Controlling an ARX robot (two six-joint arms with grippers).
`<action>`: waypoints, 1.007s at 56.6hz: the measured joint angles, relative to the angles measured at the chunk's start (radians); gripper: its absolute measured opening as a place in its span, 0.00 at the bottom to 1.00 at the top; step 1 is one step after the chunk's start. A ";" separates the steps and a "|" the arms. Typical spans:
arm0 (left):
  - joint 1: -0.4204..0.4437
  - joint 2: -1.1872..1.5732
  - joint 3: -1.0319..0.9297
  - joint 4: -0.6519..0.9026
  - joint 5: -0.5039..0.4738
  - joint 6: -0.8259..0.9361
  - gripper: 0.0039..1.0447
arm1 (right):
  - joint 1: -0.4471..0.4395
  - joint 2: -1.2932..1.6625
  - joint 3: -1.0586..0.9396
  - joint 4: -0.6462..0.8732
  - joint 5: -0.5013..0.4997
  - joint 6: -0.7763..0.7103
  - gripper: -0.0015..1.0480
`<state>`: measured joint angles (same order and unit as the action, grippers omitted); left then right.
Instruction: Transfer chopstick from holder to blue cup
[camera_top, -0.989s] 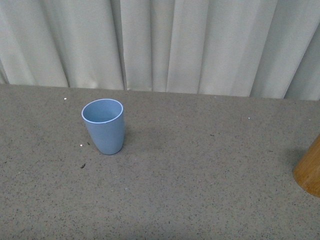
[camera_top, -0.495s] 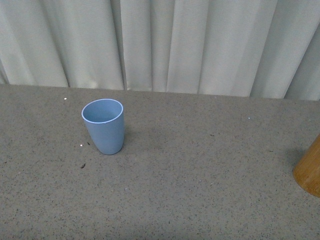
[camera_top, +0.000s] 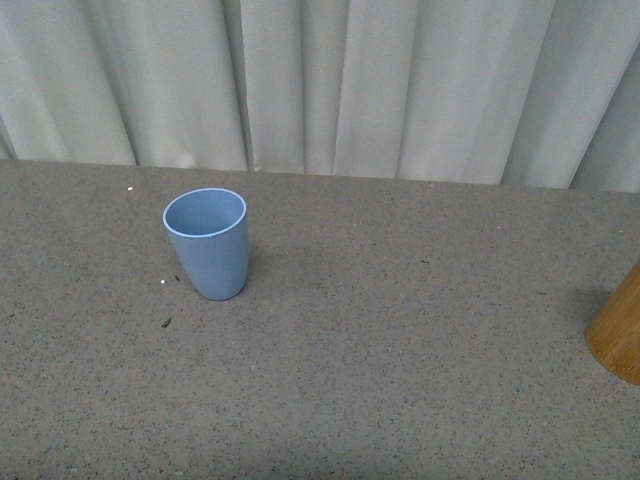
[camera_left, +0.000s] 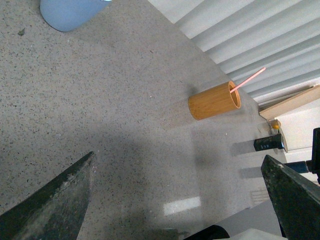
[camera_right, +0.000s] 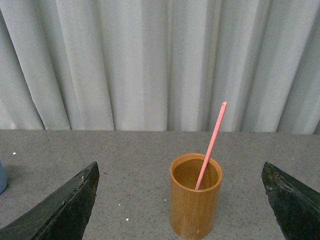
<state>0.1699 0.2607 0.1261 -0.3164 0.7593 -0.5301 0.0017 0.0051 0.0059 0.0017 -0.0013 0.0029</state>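
Note:
The light blue cup (camera_top: 208, 243) stands upright on the grey table at the left, with nothing visible inside; its base also shows in the left wrist view (camera_left: 70, 12). The tan wooden holder (camera_right: 195, 201) stands upright, with one pink chopstick (camera_right: 210, 145) leaning out of it. Only the holder's edge (camera_top: 618, 336) shows at the right of the front view. My right gripper (camera_right: 180, 200) is open, with the holder straight ahead between its dark fingers (camera_right: 60, 210). My left gripper (camera_left: 180, 200) is open over bare table, far from the holder (camera_left: 214, 100) and chopstick (camera_left: 248, 79).
A grey-white curtain (camera_top: 320, 85) hangs along the table's far edge. In the left wrist view a small dark bottle (camera_left: 269, 143) and a wooden board (camera_left: 290, 102) lie beyond the holder, near the table's end.
The front view has shifted slightly: the cup, the holder and the table's far edge sit a little higher in the picture than before. Neither has moved on the table.

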 joint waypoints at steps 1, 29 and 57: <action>0.000 0.000 0.000 0.000 0.000 0.000 0.94 | 0.000 0.000 0.000 0.000 0.000 0.000 0.91; 0.000 0.000 0.000 0.000 0.000 0.000 0.94 | 0.000 0.000 0.000 0.000 0.000 0.000 0.91; 0.000 0.000 0.000 0.000 0.000 0.000 0.94 | 0.000 0.000 0.000 0.000 0.000 0.000 0.91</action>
<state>0.1699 0.2607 0.1261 -0.3164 0.7593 -0.5301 0.0017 0.0051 0.0059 0.0017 -0.0013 0.0029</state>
